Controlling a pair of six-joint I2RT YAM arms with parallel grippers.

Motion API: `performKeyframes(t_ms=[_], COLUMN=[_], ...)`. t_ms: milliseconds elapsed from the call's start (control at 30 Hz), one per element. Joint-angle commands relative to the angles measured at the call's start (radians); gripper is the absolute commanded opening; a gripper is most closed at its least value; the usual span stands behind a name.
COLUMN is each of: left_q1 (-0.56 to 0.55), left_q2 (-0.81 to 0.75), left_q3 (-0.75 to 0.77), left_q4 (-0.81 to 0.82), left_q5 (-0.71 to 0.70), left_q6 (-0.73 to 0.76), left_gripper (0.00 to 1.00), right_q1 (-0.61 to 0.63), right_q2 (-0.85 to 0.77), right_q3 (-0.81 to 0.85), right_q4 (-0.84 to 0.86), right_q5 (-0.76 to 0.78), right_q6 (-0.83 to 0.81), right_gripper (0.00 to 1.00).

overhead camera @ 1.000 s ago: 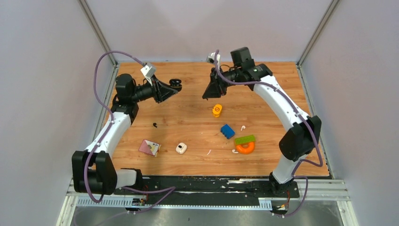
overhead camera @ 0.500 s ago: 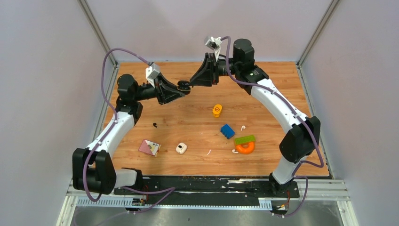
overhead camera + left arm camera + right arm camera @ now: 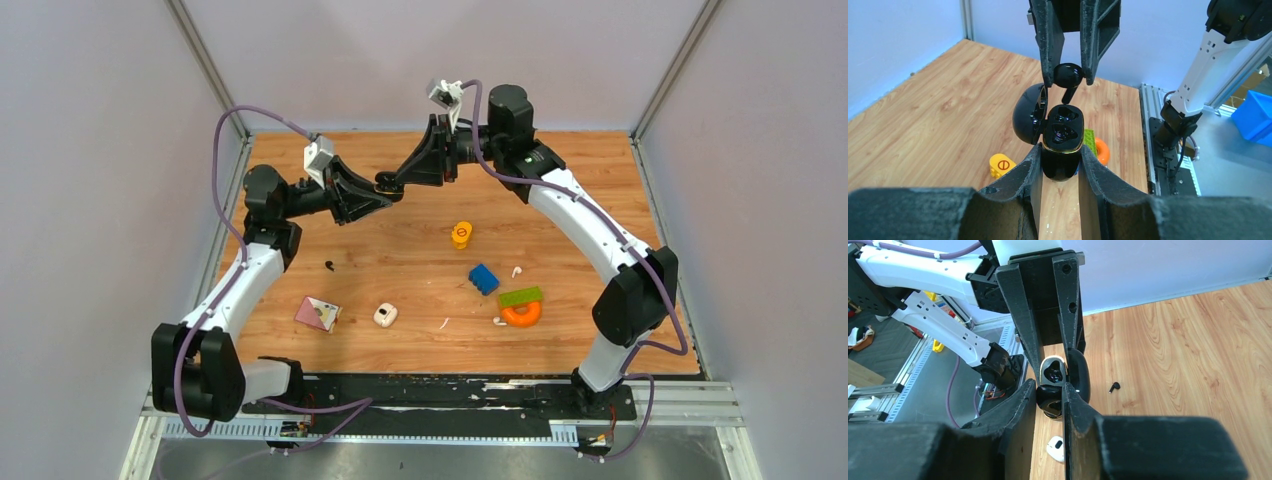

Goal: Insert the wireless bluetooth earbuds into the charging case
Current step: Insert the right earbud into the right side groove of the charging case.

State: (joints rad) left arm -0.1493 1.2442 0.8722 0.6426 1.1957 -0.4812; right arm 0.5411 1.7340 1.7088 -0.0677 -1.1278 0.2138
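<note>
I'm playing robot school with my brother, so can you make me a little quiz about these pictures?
1. True or false: the black case in the left gripper has its lid open.
2. What does the right gripper hold? A) a black earbud B) a spoon C) nothing
3. Fill in: the white case lies on the ____.
Key: 1 true; 2 A; 3 table.
</note>
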Motion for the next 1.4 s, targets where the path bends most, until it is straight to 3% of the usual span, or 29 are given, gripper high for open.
performKeyframes(t_ms=[0,1200,1367], left_q1=[-0.003,0.001,0.001], left_q2=[-0.033,-0.022,-0.017], left_q3=[-0.011,-0.013,-0.014], left_q4=[0.053,0.069,0.058], left_q5=[0.001,-0.050,-0.048], left_q6=[-0.027,-0.090,-0.083], left_gripper=[0.00,0.00,0.00], right_q1=[0.012,0.026,0.019], right_q2=[-0.021,-0.015,-0.009], right_q3=[0.025,0.030,0.087], right_q4=[0.012,-0.014,0.021], right_q5=[0.031,0.055,0.061], right_q6=[-0.026,-0.077,-0.017], right_gripper=[0.16,0.18,0.17])
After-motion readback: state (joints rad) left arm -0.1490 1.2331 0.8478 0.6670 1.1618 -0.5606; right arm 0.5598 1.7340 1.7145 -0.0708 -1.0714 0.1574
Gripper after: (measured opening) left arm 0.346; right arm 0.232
